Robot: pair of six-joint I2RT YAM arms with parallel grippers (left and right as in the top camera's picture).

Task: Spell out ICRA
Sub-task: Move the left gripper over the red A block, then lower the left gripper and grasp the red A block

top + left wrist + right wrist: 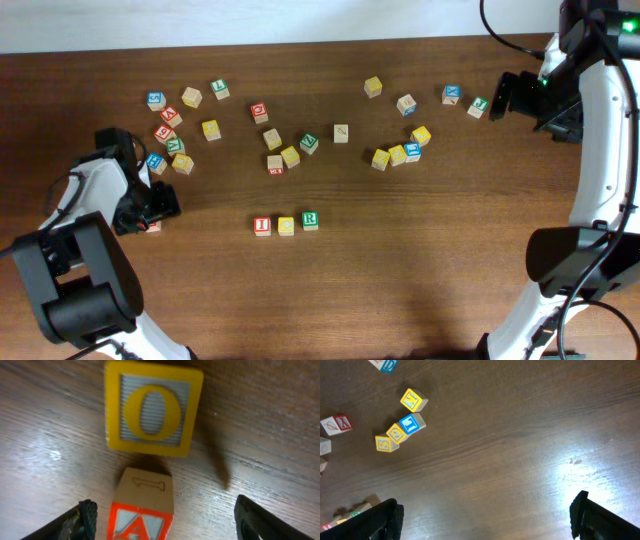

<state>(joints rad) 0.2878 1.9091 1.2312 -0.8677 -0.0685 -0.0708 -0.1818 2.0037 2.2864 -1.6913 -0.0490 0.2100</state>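
Red-faced wooden A cube (141, 522) sits within the wide-spread left tool (166, 521) on grained table (260, 435).

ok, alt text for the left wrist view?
A red-bordered wooden letter block showing A sits between the fingers of the open left end effector, touching neither. Just beyond it lies a yellow-bordered wooden block showing O, on the dark wood table.

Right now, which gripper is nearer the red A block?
Left. The left gripper straddles the red A block, fingers open on either side. The right gripper hangs far across the table, at the opposite end.
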